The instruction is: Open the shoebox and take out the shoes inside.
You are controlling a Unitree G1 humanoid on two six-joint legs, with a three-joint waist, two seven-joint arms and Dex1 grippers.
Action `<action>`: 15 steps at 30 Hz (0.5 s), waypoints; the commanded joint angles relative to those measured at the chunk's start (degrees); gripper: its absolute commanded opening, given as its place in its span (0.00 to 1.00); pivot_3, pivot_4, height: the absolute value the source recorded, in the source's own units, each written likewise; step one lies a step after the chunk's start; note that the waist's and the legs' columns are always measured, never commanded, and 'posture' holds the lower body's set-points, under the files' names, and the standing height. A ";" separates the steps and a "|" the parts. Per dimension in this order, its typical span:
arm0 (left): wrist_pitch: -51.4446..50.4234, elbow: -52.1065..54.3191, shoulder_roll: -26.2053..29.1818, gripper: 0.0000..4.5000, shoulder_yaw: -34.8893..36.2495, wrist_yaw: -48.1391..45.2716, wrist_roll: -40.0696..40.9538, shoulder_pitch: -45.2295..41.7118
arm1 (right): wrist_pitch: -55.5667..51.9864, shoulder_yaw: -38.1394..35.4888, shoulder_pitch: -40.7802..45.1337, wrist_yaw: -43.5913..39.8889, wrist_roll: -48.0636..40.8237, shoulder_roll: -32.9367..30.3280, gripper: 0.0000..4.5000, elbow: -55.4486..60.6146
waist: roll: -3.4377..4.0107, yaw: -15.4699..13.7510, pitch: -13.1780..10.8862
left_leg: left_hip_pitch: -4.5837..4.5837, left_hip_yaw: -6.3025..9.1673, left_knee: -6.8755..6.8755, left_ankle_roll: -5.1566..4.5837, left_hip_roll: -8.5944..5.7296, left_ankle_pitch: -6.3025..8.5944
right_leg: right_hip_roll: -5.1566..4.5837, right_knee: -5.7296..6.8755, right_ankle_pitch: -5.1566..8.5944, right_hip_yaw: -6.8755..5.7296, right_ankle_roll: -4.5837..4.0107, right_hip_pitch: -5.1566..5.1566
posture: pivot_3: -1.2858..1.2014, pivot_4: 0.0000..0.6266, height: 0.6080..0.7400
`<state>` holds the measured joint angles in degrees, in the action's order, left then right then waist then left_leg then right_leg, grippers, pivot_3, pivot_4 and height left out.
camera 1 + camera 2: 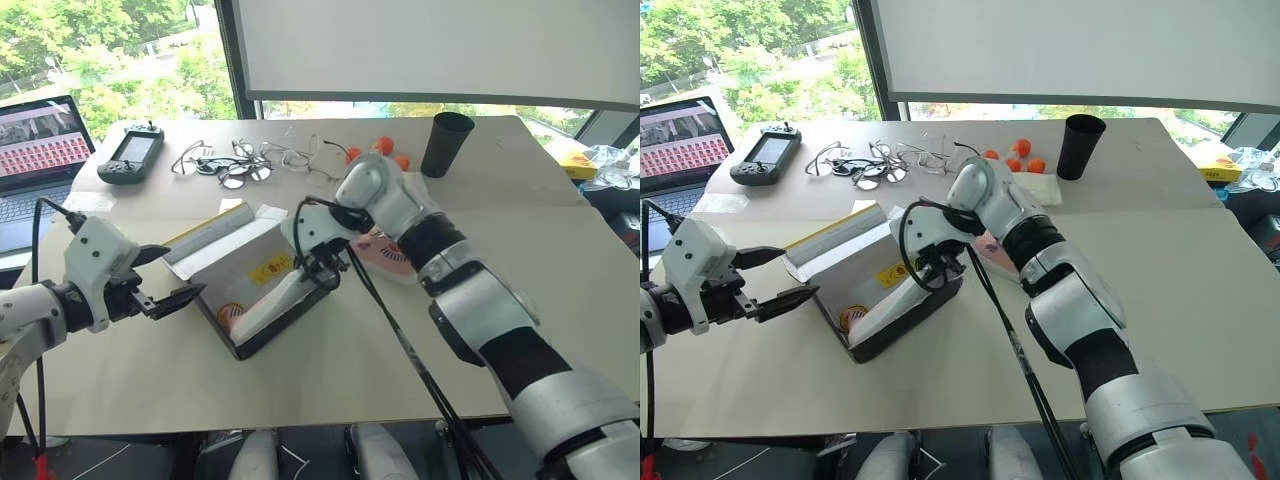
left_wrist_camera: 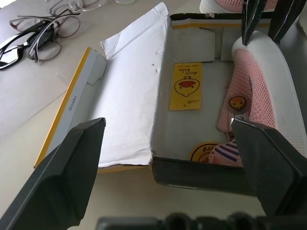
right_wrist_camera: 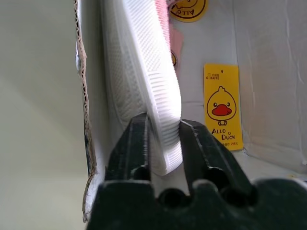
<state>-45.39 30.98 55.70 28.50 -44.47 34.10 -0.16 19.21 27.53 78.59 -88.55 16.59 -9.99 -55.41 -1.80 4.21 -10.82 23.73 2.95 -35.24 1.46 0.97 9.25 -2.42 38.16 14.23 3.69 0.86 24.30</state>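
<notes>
Shoebox (image 1: 262,290) lying open at the near left of the surface (image 1: 520,230), lid folded back. One pink shoe (image 2: 256,91) stands on edge against the box's right wall; the right pincer (image 3: 163,143) is clamped on its white sole rim. The other shoe (image 1: 385,255) lies just right of the box. Left pincer (image 1: 165,280) gapes wide, empty, beside the box's left end. Advice: lift straight up, clearing the wall before swinging right.

The shoebox (image 2: 192,57) is matt white cardboard inside; the shoe (image 2: 254,86) has pink mesh cloth and a ribbed white rubbery sole.
</notes>
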 commanded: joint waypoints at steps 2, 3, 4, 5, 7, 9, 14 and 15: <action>0.18 1.30 0.51 1.00 1.60 0.43 0.51 -0.85 | 10.07 -0.05 -0.89 4.93 -0.42 0.52 0.03 4.05 | 0.00 0.08 0.00 | 0.00 0.00 0.00 0.00 0.00 0.00 | 0.00 0.00 0.00 0.00 0.00 0.00 | 0.52 0.24 0.88; 0.23 1.26 0.47 1.00 1.53 0.39 0.52 -0.83 | 15.29 -0.05 -0.64 8.83 0.65 0.23 0.03 5.57 | 0.00 0.13 0.00 | -0.01 0.00 0.00 0.00 0.01 0.00 | 0.00 0.01 0.00 0.00 0.00 0.00 | 0.52 0.24 0.88; 0.28 1.22 0.43 1.00 1.40 0.36 0.52 -0.84 | 18.62 -0.44 -0.33 11.17 0.79 -0.10 0.03 8.08 | 0.00 0.17 0.00 | -0.01 0.00 0.00 0.00 0.01 0.00 | 0.00 0.02 0.00 0.00 0.00 0.01 | 0.52 0.24 0.88; 0.34 1.16 0.40 1.00 1.25 0.33 0.52 -0.90 | 21.61 -0.59 -0.02 13.04 1.07 -0.71 0.03 10.27 | 0.00 0.17 0.00 | -0.01 0.00 0.00 0.00 0.01 0.00 | 0.01 0.03 0.00 0.00 0.00 0.02 | 0.52 0.24 0.88; 0.58 0.71 0.39 1.00 0.61 0.31 0.43 -1.43 | 27.44 -0.09 0.56 16.49 3.20 -2.91 0.03 13.73 | 0.01 -0.03 -0.01 | 0.05 0.00 0.03 0.00 0.01 0.00 | 0.01 0.04 0.00 0.01 0.00 0.09 | 0.52 0.24 0.88; 0.93 0.03 0.43 1.00 -0.42 0.16 0.26 -2.38 | 31.71 0.38 0.84 19.97 5.25 -4.51 0.03 15.52 | 0.01 -0.24 -0.01 | 0.06 0.01 0.03 0.01 0.00 0.00 | 0.00 0.01 0.00 0.01 0.00 0.08 | 0.52 0.24 0.88; 1.38 -2.04 0.40 1.00 -3.12 0.01 0.00 -5.84 | 33.54 -0.57 1.82 24.76 4.94 -6.51 0.03 18.41 | -0.03 -0.46 0.01 | 0.02 0.01 0.00 0.02 -0.03 -0.01 | -0.04 -0.02 0.00 0.00 0.00 -0.02 | 0.52 0.24 0.88; 1.44 -2.29 0.46 1.00 -3.51 -0.11 -0.08 -6.26 | 33.31 -0.89 2.18 25.40 4.99 -7.12 0.03 18.37 | -0.03 -0.44 0.01 | 0.01 0.01 0.00 0.02 -0.02 -0.01 | -0.03 0.00 0.00 0.00 0.00 -0.02 | 0.52 0.24 0.88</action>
<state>-45.01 28.74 55.70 24.89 -44.47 34.07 -5.38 52.26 28.62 78.07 -65.48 22.69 -15.80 -39.07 -1.83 3.77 -10.81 23.75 2.96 -35.24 1.48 0.95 9.24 -2.45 38.16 14.23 3.69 0.86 24.29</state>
